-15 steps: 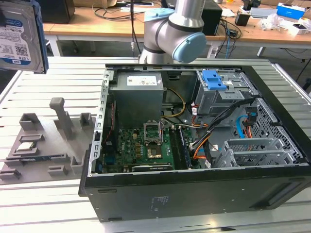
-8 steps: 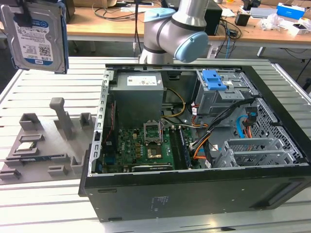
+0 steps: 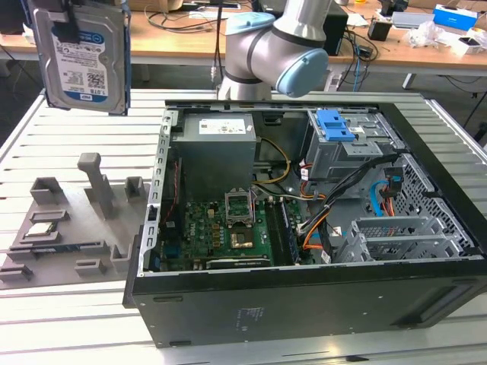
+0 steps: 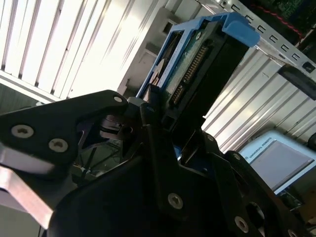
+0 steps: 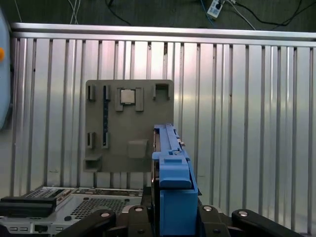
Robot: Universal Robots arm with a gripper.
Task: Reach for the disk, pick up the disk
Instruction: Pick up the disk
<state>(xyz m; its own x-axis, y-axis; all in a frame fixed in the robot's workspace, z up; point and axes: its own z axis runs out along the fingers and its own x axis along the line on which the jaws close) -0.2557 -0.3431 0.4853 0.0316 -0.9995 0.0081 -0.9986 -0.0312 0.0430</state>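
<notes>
The disk (image 3: 85, 62), a silver hard drive with a white-and-blue label and blue side rails, hangs upright in the air at the exterior view's upper left, above the slatted table. My gripper (image 3: 72, 17) is shut on its top end. In the second wrist view the black fingers (image 4: 150, 106) clamp the disk (image 4: 197, 54) from both sides, with its connector edge showing. In the first wrist view the disk (image 5: 170, 163) is seen edge-on, with its blue rail rising from between the gripper (image 5: 170, 213) fingers.
An open computer case (image 3: 144, 258) lies on the slatted metal table (image 3: 76, 129), with a grey power supply (image 3: 213, 144) and a blue latch on a metal cage (image 3: 335, 125) inside. A grey fixture plate (image 3: 68, 220) (image 5: 128, 123) lies below the disk. Cluttered benches stand behind.
</notes>
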